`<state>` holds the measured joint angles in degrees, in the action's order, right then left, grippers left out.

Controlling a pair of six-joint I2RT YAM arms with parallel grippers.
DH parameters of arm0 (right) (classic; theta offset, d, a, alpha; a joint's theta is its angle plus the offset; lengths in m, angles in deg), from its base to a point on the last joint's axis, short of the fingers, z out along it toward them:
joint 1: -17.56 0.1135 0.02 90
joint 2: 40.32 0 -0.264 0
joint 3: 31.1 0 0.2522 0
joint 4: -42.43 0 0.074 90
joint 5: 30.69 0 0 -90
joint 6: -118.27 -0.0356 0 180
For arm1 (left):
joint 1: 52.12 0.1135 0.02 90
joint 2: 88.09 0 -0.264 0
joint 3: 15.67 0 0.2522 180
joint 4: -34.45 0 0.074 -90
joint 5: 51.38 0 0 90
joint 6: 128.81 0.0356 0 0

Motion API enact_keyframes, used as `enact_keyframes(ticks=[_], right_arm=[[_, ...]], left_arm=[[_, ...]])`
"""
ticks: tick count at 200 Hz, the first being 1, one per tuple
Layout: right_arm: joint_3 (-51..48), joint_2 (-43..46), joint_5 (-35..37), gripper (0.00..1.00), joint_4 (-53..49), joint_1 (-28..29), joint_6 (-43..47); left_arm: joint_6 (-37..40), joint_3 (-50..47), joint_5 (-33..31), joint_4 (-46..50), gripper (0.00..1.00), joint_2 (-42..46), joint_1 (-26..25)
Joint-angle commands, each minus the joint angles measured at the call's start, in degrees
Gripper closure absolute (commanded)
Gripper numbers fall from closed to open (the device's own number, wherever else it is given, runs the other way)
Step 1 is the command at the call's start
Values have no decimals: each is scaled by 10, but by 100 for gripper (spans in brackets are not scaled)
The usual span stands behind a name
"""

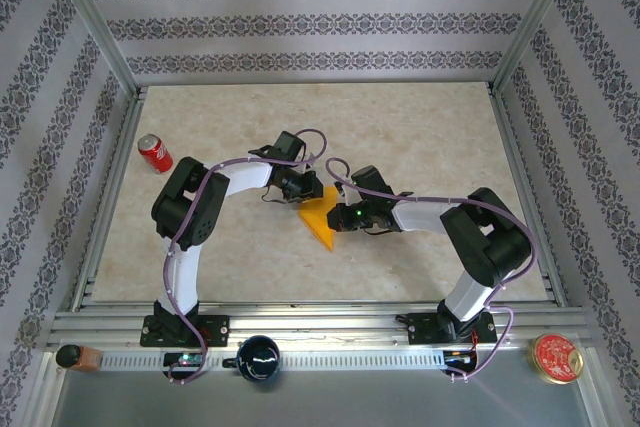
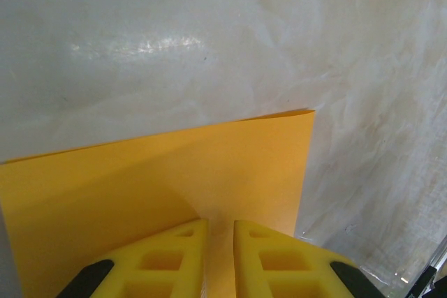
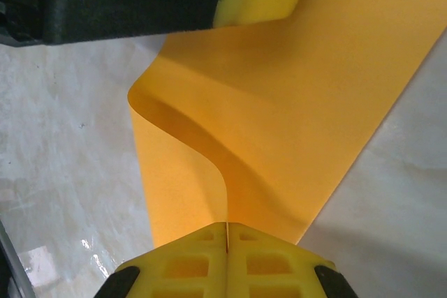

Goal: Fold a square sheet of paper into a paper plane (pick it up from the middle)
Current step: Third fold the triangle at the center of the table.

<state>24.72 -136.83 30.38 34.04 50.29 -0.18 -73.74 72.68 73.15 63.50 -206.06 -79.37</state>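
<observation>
The right hand [image 3: 227,228] was seen pressed together, and a raised crease of the orange-yellow paper sheet [image 3: 300,116] was pinched in the seam between its fingers. The left hand [image 2: 220,229] was held almost closed, with only a narrow slit left between its fingers [image 2: 174,256]. The sheet lay beneath this slit and was not pinched there. In the right wrist view the sheet was bent in a wave between both hands. From above, the sheet [image 1: 322,222] was found over the middle of the worktop [image 1: 430,137], between the two hands and well apart from a red soda can [image 1: 154,152].
</observation>
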Motion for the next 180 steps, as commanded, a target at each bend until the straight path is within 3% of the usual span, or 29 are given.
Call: enact_keyframes(ticks=[1, 180], right_arm=[[13, -7, 13, 100, -16, -2, 14], [15, -27, 21, 100, -18, 2, 20]], left_arm=[[-4, -14, -7, 12, 83, 11, 5], [-6, -16, -7, 11, 83, 11, 5]])
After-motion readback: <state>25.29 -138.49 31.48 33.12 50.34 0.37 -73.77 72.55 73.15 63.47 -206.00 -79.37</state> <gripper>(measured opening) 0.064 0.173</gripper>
